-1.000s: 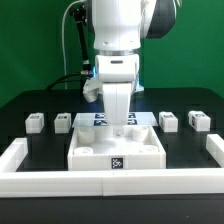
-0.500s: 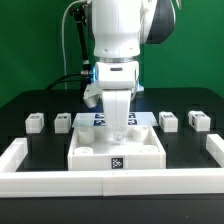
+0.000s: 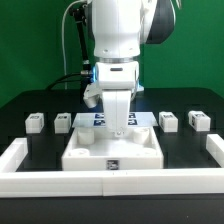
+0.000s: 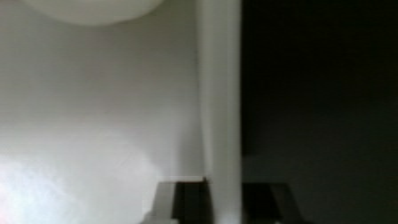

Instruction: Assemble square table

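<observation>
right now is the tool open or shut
Shut on the table top: in the wrist view the tool pinches its raised edge.

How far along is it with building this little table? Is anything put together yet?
Done: nothing looks joined yet. The four legs lie loose on the black surface, two on each side of the table top.
In hand: the pincer is closed on the table top's far edge.
Left: fitting all four legs.
</observation>
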### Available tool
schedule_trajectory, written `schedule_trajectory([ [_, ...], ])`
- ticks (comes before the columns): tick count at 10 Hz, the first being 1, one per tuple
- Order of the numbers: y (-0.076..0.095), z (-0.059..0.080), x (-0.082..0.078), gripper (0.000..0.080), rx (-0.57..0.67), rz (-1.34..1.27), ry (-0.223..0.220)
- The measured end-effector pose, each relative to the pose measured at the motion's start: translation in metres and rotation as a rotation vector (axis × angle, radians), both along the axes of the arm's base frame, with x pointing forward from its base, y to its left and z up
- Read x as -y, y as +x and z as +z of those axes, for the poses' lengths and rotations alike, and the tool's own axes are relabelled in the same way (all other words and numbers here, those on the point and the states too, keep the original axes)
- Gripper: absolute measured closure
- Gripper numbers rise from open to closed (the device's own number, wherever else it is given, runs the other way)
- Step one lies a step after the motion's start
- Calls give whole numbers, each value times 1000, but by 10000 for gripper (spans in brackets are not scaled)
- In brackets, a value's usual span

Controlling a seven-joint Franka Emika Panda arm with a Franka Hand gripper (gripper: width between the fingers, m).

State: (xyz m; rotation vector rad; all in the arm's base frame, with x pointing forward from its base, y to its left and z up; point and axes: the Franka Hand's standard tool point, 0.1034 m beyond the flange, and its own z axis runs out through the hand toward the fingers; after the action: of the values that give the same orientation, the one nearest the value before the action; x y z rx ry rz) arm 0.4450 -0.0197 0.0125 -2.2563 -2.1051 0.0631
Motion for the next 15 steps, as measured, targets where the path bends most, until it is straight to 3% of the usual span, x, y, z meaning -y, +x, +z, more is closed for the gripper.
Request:
schedule_trajectory([
  [6,1,0,-2,739,2,-3,1],
  [9,11,0,-25,739,15,21,16],
  [12,26,3,-59,739,31,-68,25],
  [15,25,2,-54,739,30,-55,24],
])
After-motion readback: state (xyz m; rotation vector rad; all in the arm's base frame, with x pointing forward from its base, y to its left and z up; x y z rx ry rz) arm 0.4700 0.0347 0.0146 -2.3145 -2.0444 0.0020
